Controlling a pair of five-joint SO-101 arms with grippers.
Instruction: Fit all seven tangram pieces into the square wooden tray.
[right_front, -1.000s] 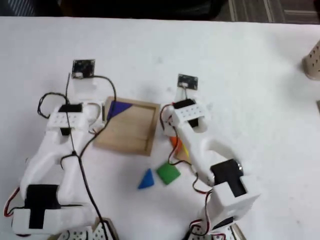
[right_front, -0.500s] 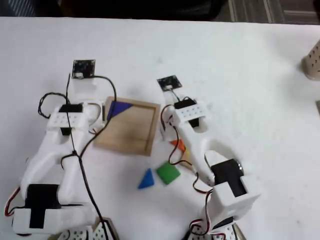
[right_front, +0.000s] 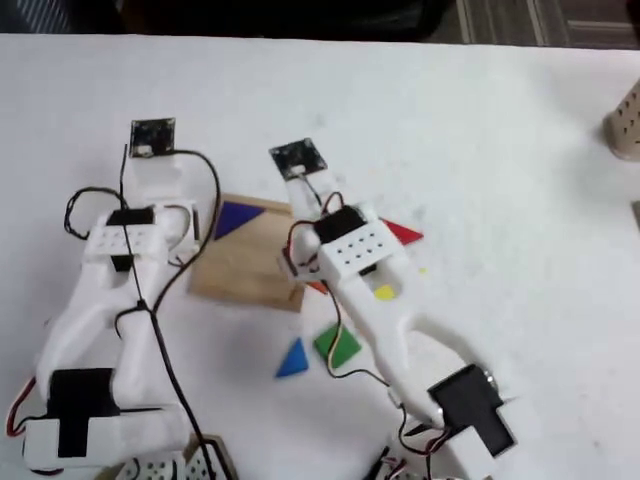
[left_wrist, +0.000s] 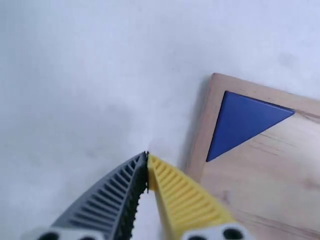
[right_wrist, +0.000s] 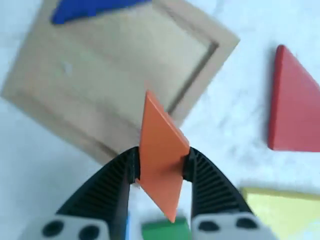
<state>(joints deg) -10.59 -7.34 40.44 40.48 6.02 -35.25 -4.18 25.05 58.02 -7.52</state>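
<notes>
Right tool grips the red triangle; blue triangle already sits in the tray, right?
No. The right tool grips the orange parallelogram, not the red triangle, which lies on the table, as the right wrist view shows. The blue triangle does sit in the wooden tray.

Bright, even light from above washes the white table (right_front: 520, 150) nearly featureless, with mild glare. The wooden tray (left_wrist: 200, 130) rim throws a thin, soft shadow, and the orange piece (right_wrist: 160, 150) is lit flatly, without shine.
</notes>
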